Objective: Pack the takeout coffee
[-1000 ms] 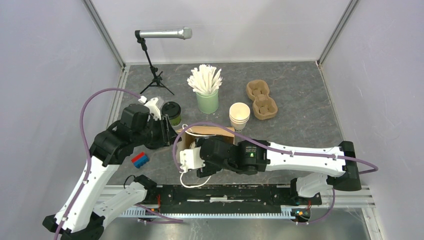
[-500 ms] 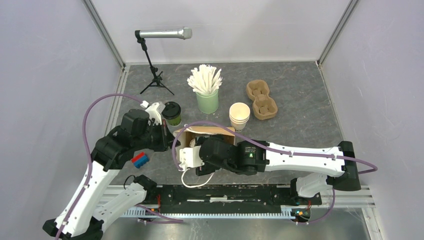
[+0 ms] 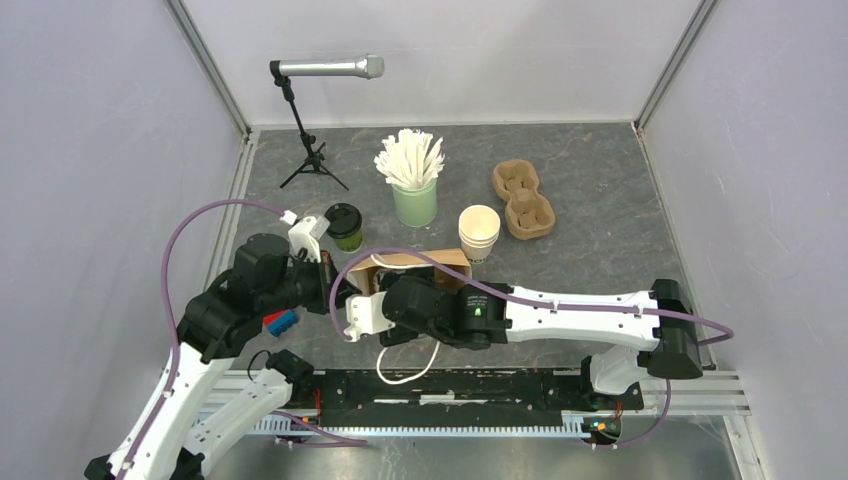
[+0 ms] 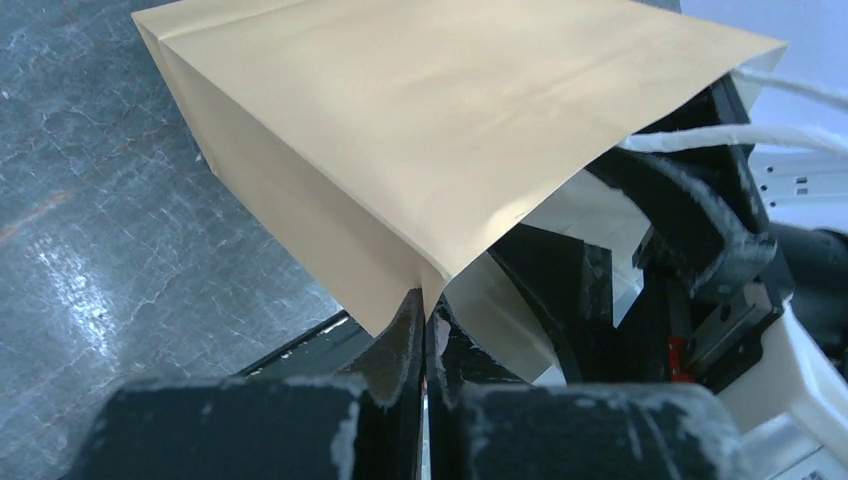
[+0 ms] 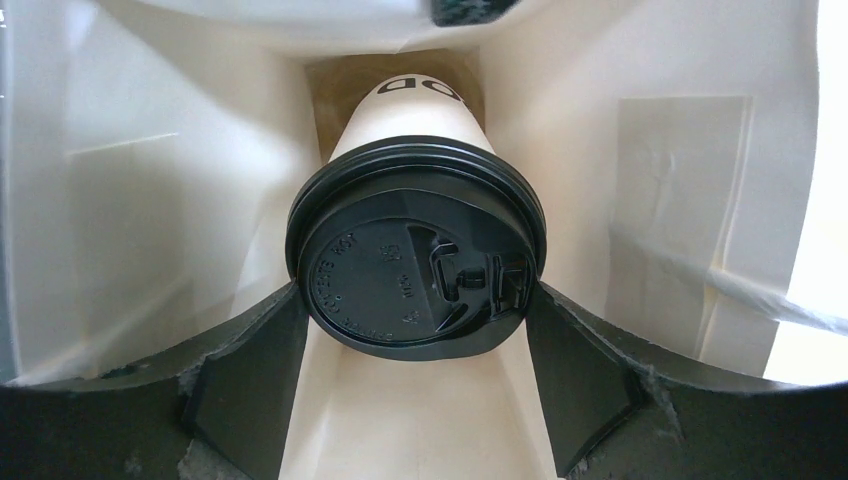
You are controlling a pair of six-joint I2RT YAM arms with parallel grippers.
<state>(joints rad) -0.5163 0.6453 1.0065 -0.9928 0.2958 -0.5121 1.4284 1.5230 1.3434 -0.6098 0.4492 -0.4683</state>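
Observation:
A tan paper bag [image 3: 415,260] stands on the mat. My left gripper [image 4: 425,305] is shut on the corner of its mouth [image 4: 450,120], left of the bag in the top view [image 3: 335,283]. Inside the bag [image 5: 150,200], my right gripper [image 5: 415,292] is shut on the white takeout coffee cup [image 5: 415,140], its fingers [image 5: 250,370] pressing both sides of the black lid [image 5: 400,270]. The bag and the right wrist hide this cup from above. The olive-green takeout coffee cup [image 3: 344,226] stands upright with its black lid on, just beyond the left gripper.
A mint-green cup of white sticks [image 3: 413,190], a stack of lidless cream cups [image 3: 479,232] and a cardboard cup carrier [image 3: 522,198] stand behind the bag. A microphone stand [image 3: 308,150] is at the back left. A red-and-blue block [image 3: 280,320] sits beside the left arm. The bag's white handle cord [image 3: 405,368] trails near the front rail.
The left gripper has shut on the bag's edge and pulled toward the near side. The right arm, with the cup, and the bag have shifted a little to the left.

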